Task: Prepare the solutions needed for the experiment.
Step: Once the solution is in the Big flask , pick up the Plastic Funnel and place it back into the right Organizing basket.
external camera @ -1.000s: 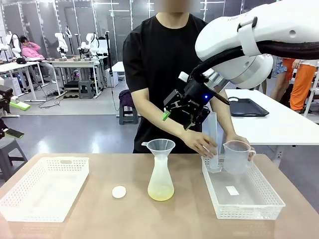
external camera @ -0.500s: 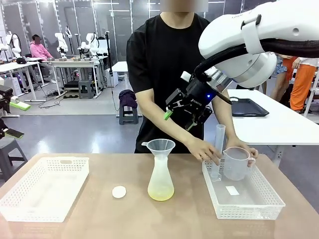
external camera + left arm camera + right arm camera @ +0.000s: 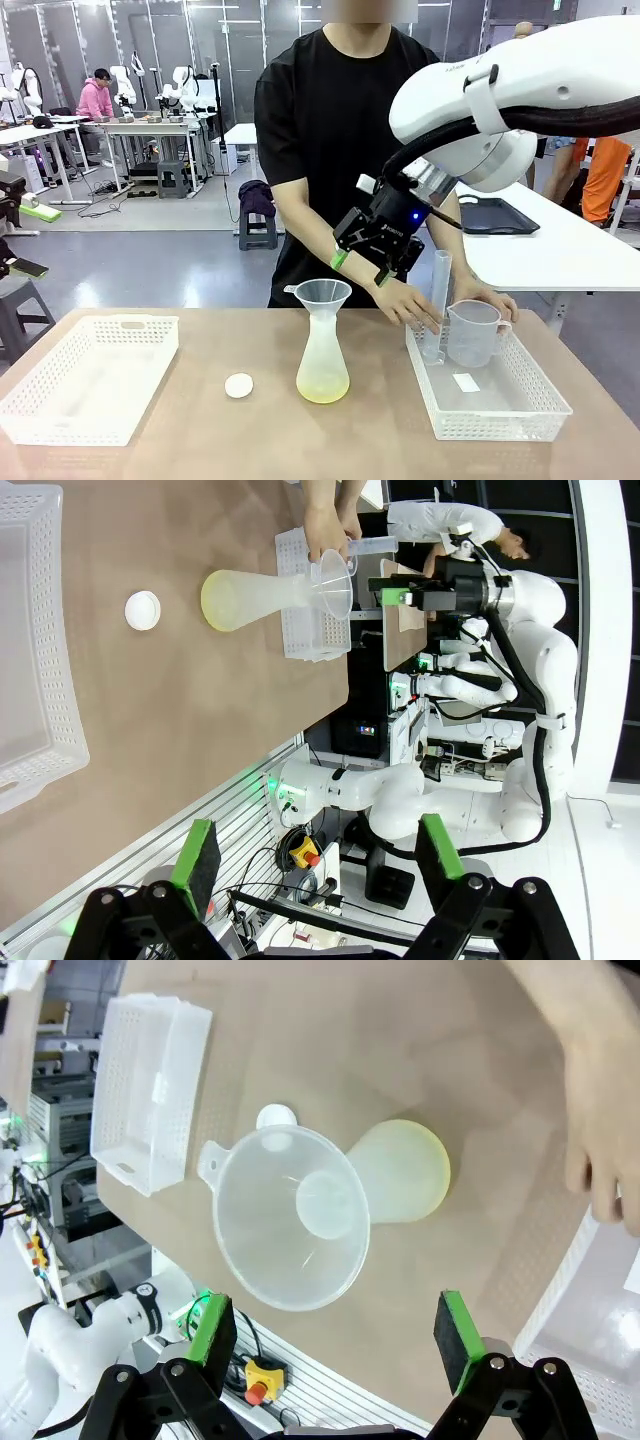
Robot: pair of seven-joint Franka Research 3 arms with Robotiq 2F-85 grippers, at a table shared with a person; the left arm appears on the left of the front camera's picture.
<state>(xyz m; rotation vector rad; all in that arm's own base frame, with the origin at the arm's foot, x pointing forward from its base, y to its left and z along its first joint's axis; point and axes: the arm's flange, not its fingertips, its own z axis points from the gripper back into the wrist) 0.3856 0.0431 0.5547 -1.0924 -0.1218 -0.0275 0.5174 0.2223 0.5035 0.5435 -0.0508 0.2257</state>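
The solutions show as a shallow pale yellow layer [image 3: 322, 386] in the bottom of a frosted conical flask [image 3: 322, 350] at the table's middle, with a clear funnel [image 3: 320, 294] in its neck. My right gripper [image 3: 361, 268] hangs open just above and to the right of the funnel, holding nothing. In the right wrist view the funnel [image 3: 290, 1222] and the yellow flask base [image 3: 408, 1182] lie between and beyond the green pads [image 3: 212, 1328]. My left gripper [image 3: 318, 852] stands open high over the table, far from the flask [image 3: 255, 598].
A white cap [image 3: 239, 385] lies left of the flask. A white basket [image 3: 60, 410] sits at the left. The right basket [image 3: 500, 425] holds a measuring jug [image 3: 472, 332] and a graduated cylinder [image 3: 437, 300]; the person's hands [image 3: 405, 300] rest on them.
My right gripper has come down and slightly left toward the funnel. The person stood the graduated cylinder upright in the right basket and kept both hands there.
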